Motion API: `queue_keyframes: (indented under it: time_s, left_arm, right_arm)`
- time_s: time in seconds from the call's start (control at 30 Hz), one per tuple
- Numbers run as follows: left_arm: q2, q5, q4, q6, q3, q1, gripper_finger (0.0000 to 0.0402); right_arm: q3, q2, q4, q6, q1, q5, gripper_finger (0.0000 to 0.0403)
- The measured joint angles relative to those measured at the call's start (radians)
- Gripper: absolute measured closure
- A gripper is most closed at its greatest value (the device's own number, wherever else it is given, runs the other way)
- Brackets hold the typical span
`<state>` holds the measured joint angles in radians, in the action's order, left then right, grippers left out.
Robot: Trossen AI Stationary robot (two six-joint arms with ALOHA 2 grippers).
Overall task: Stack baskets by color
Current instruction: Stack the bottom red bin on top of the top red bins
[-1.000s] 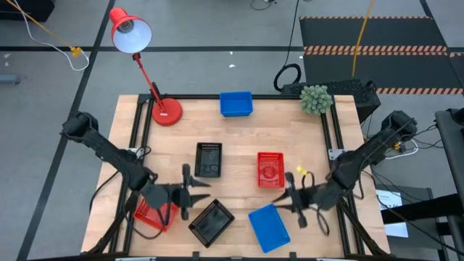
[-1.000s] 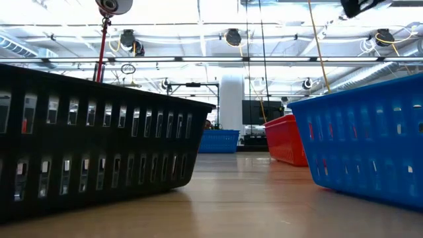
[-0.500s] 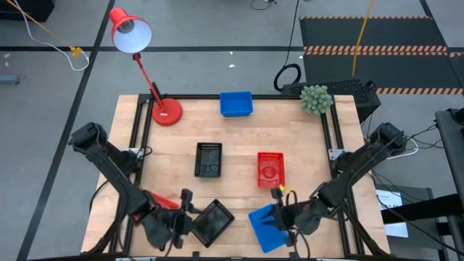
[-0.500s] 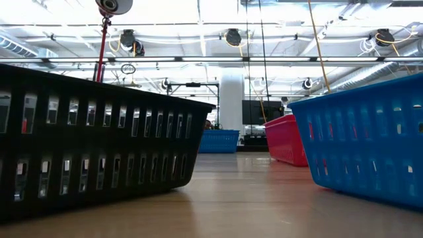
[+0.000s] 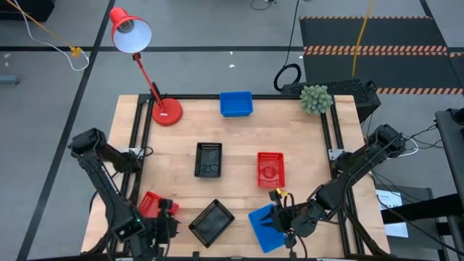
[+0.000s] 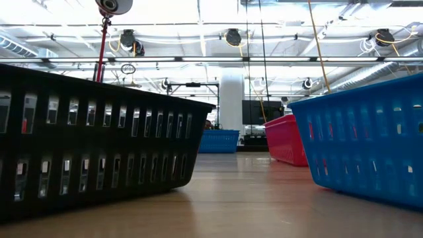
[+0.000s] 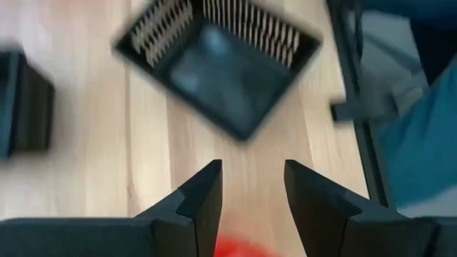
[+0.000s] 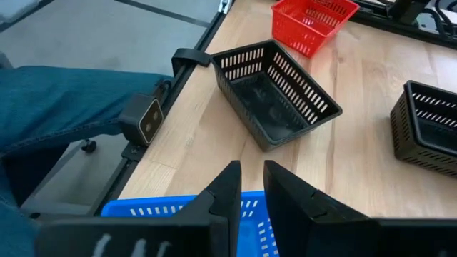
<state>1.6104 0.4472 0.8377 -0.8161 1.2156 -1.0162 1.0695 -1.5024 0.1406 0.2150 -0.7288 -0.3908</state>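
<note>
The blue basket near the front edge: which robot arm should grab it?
Probably the right. The right gripper sits right at the blue basket, jaws over its wall. The left gripper is beside the red basket, farther off.

Wooden table (image 5: 239,148) with baskets (image 5: 209,159), lamp (image 5: 166,111)

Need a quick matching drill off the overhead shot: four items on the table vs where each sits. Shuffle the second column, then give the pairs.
Items:
1. far blue basket
2. red lamp base
3. plant
4. tilted black basket

Places:
A. far right corner
B. near edge, between the two arms
C. far edge, middle
D. far left corner

Pairs: 1-C, 2-D, 3-A, 4-B
</note>
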Motion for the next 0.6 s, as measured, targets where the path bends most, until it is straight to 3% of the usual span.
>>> queue_keyframes:
  time_s: [0.17,0.37,0.6]
  left_arm:
    - [0.0,-0.094,0.112,-0.183,0.0,-0.055,0.0247]
    - [0.0,-0.133,0.207,-0.253,-0.029,-0.14,0.0247]
    - [0.0,-0.162,0.202,-0.332,-0.102,-0.171,0.0247]
  right_arm:
    - [0.0,0.0,0.0,0.001,-0.001,0.0,0.0346]
    - [0.0,0.0,-0.001,0.001,-0.016,0.0,0.0346]
    - [-0.001,0.0,-0.006,-0.042,-0.027,0.0,0.0346]
